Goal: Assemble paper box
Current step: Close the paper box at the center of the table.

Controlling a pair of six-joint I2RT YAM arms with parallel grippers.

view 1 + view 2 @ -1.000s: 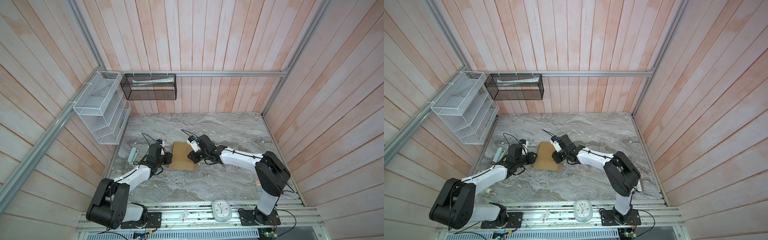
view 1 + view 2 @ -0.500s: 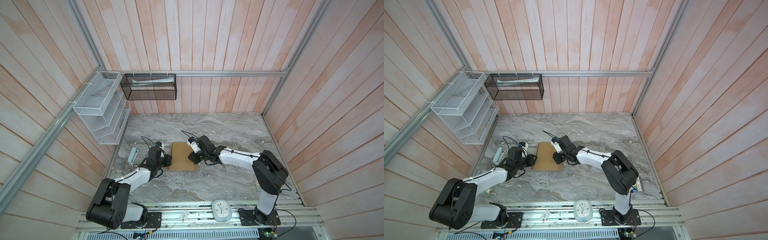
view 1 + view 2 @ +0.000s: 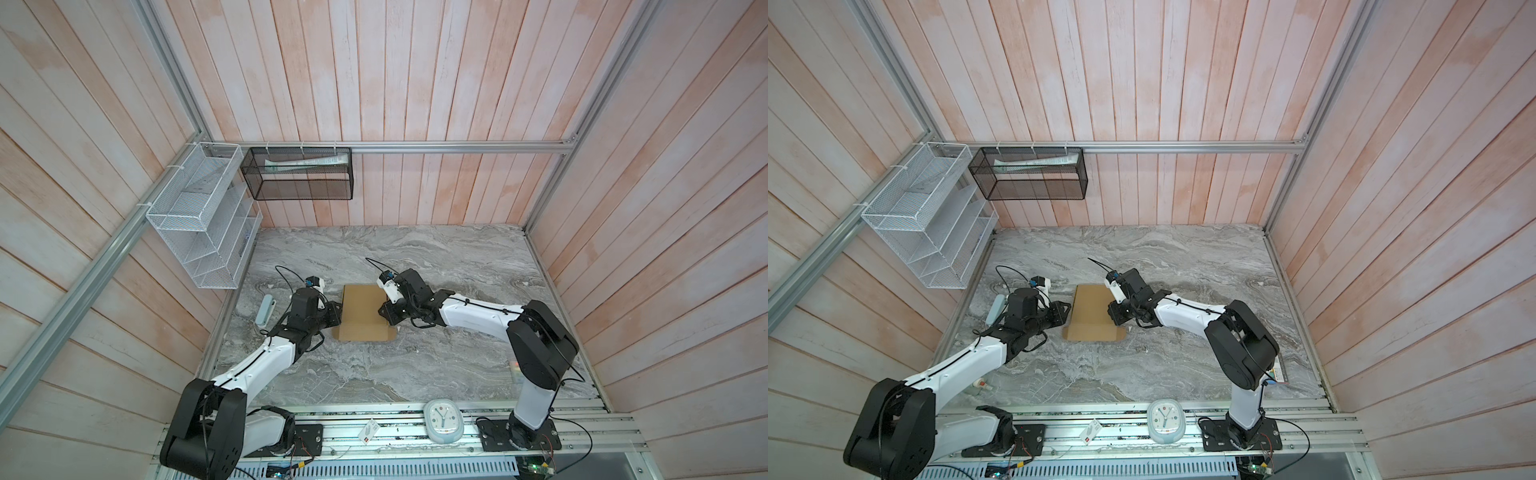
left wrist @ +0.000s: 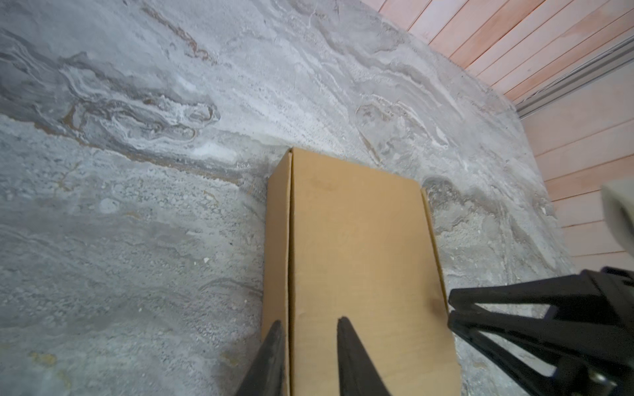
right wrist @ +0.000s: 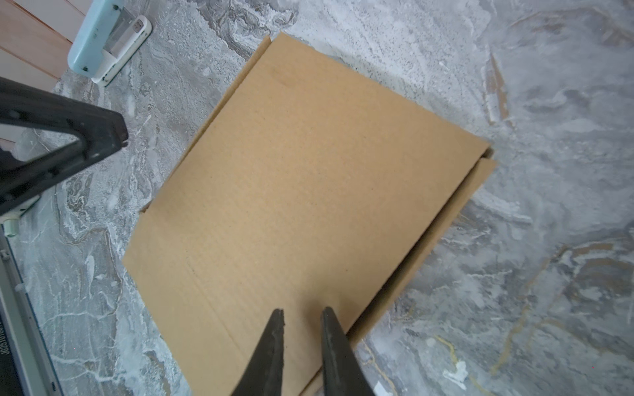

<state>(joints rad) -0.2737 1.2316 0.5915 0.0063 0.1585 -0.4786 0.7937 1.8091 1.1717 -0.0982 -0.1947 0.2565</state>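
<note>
Little changed: left claw and right claw stayed slightly spread, flanking the closed paper box, so assembly looked nearly done.

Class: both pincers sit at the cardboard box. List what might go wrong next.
The left pincer straddles a side edge of the box; closing could crush it.
The right pincer hangs near the opposite edge; pressing there may skid the box across the table.
A tab pokes out; it may snag.

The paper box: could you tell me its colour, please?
Plain brown paper box, unprinted; best in the right wrist view.
</note>
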